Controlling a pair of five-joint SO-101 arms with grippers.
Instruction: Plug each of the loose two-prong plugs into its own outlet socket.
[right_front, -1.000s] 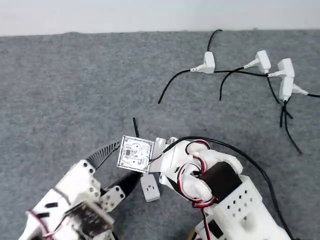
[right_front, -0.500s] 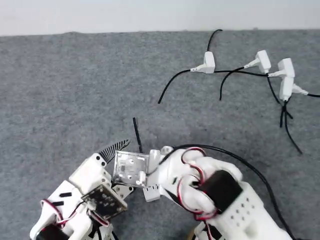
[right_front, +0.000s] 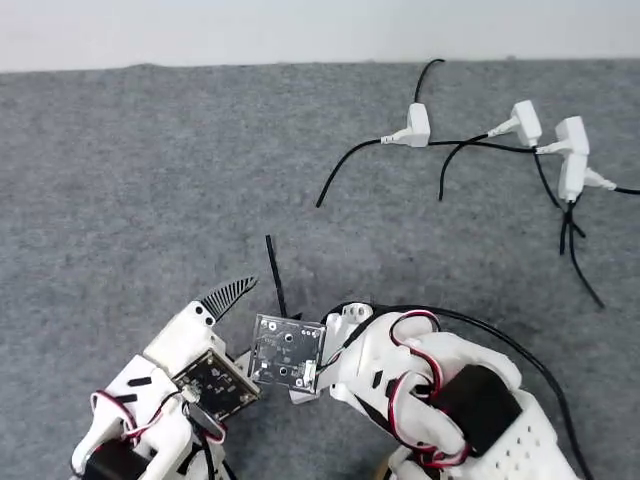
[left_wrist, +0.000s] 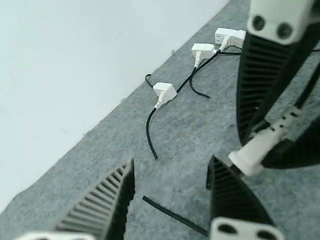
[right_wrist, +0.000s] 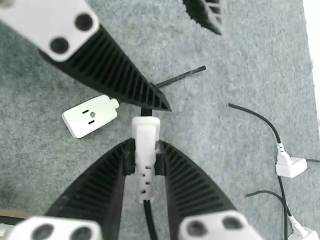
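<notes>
Right gripper (right_wrist: 146, 146) clenching white two-prong plug (right_wrist: 145, 129) by its body, likely so it can be lined up with the loose outlet socket (right_wrist: 90, 116) lying just beside on the grey carpet (right_wrist: 250, 60); left gripper (left_wrist: 171, 165) hanging released close by, probably to steady that socket

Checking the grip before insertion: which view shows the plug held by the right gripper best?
The right wrist view: the white plug sits between the right gripper's shut fingers, head-on. The left wrist view shows it from the side, farther off. In the high view, the wrist camera covers it.
</notes>
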